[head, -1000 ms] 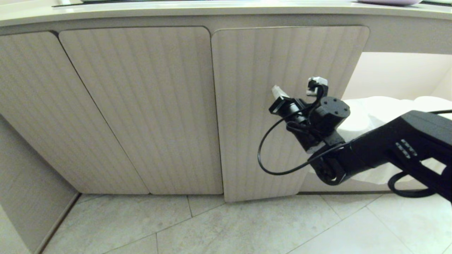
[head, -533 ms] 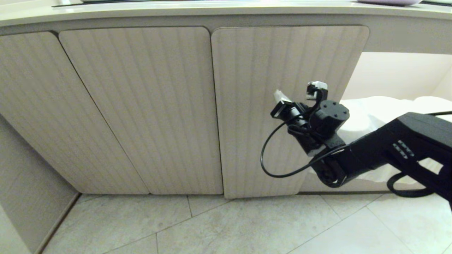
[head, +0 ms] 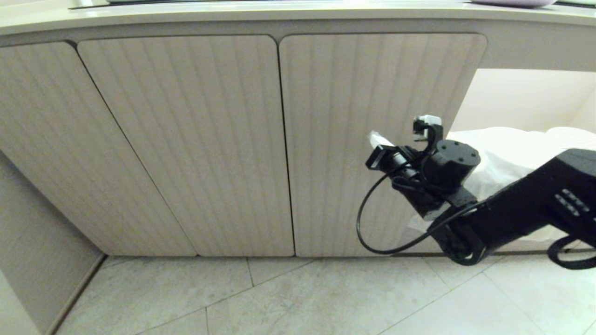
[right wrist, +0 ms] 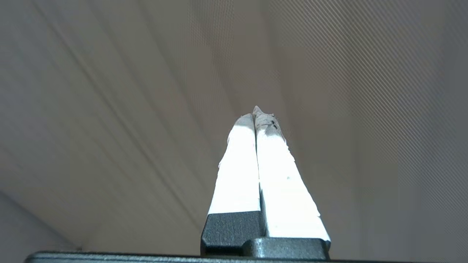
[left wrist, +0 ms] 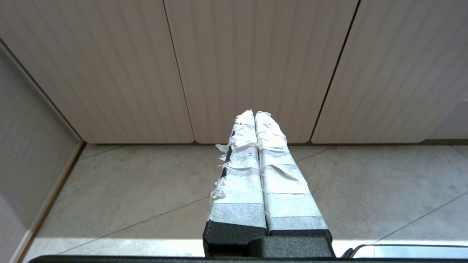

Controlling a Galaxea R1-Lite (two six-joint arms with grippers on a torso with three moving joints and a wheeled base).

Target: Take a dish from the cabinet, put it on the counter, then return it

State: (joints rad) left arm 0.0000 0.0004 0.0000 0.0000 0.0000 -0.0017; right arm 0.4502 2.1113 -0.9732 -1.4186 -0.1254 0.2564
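Observation:
The cabinet (head: 186, 139) stands under the counter (head: 279, 16) with all its ribbed doors closed. The right door (head: 363, 93) lies flush with the others. My right gripper (head: 376, 138) is shut with nothing in it. Its taped fingertips point at the middle of that door, close to or touching it. From the right wrist, the gripper (right wrist: 256, 113) has only the ribbed door surface (right wrist: 128, 109) ahead of it. My left gripper (left wrist: 255, 114) is shut and empty. It hangs low over the floor tiles, facing the closed cabinet doors (left wrist: 256, 65). The dish is hidden.
Right of the cabinet is a lit doorless niche (head: 526, 97) holding white plastic-wrapped stacks (head: 512, 144). A pale purple plate edge (head: 512, 2) shows on the counter at the far right. A side wall (head: 28, 232) closes off the left. Grey floor tiles (head: 302, 298) lie in front.
The right door, ajar a second ago with its lower edge sticking out, has swung flush shut. My right gripper has shifted slightly right and down along the door.

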